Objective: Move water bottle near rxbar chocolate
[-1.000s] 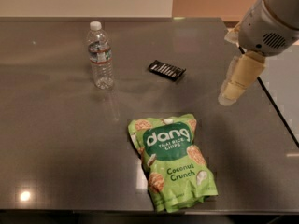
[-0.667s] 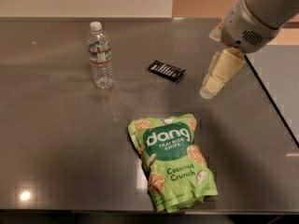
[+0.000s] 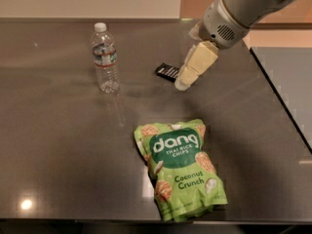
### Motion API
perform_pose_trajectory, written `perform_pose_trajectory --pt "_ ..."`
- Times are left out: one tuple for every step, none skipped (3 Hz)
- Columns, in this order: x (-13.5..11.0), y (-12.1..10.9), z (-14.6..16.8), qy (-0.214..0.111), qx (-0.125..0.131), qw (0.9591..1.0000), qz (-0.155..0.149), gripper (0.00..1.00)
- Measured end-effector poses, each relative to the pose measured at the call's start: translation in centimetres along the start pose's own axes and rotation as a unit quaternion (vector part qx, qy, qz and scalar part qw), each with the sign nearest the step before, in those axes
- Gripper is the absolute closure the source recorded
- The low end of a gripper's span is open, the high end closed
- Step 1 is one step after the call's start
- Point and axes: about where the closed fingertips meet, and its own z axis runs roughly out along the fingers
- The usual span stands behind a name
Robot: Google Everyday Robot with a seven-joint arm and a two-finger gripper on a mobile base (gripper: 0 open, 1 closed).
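The water bottle (image 3: 105,57) stands upright at the back left of the dark table, clear with a white cap and a dark blue, white and red label band. The rxbar chocolate (image 3: 167,71) lies flat near the table's middle back, a small black wrapper partly hidden behind my gripper. My gripper (image 3: 184,83) hangs from the arm coming in from the upper right, its cream-coloured fingers pointing down-left just over the bar's right end. It holds nothing and is well to the right of the bottle.
A large green "dang" chip bag (image 3: 179,167) lies flat at the front middle of the table (image 3: 58,145). The table's right edge (image 3: 280,101) runs diagonally, with a grey floor beyond it.
My arm and gripper have swung left across the table, from near the right edge to over the rxbar's right end. The bottle, bar and chip bag have not moved.
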Motion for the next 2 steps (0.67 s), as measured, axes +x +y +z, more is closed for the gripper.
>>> perform_pose_trajectory --pt "-2.8 -0.6 2.4 -0.038 -0.015 0.9992 -0.005 0.0" --pt "-4.9 -1.3 4.7 -0.068 -0.02 0.9974 -0.011 0.0"
